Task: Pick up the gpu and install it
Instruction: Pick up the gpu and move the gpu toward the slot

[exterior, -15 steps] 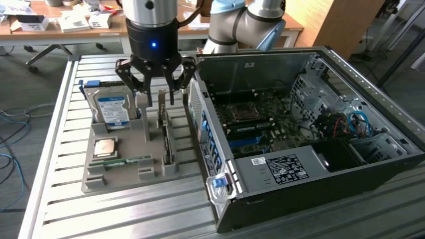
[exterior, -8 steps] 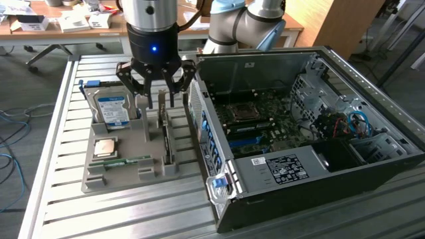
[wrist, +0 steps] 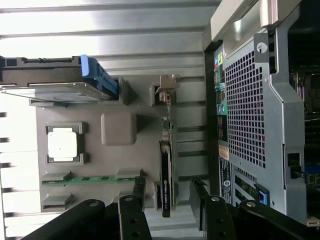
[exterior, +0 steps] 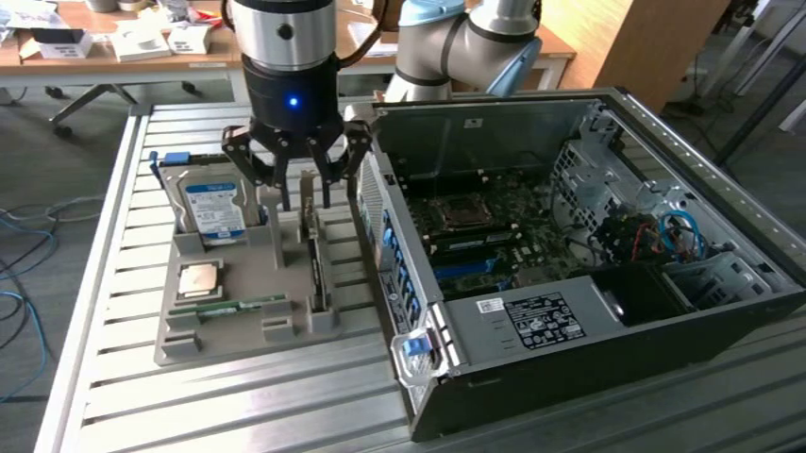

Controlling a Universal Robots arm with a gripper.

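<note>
Claw (wrist: 169,186) spread wide, I hold nothing. In the wrist view the gpu (wrist: 169,155) lies between my two fingers, with a gap on either side of it; in the exterior view I point straight down above the tray's side nearest the case. I cannot tell how far down beside the card my fingertips reach.

The gpu stands on its thin edge in the grey tray (exterior: 252,326), along the side facing the computer case (exterior: 542,387), its metal bracket (wrist: 168,82) at one end. It is out of the case, so it is not installed.

The same tray carries a hard drive (exterior: 214,203) with a blue-and-white label, standing upright, a square processor (exterior: 198,279) in a raised holder, and a narrow green memory stick (exterior: 226,308) set between supports.

Just beside the tray, at the exterior view's right, the case lies on its side with its top uncovered, showing me the motherboard (exterior: 511,236). Tray and case both rest on the ribbed metal surface (exterior: 240,406).
</note>
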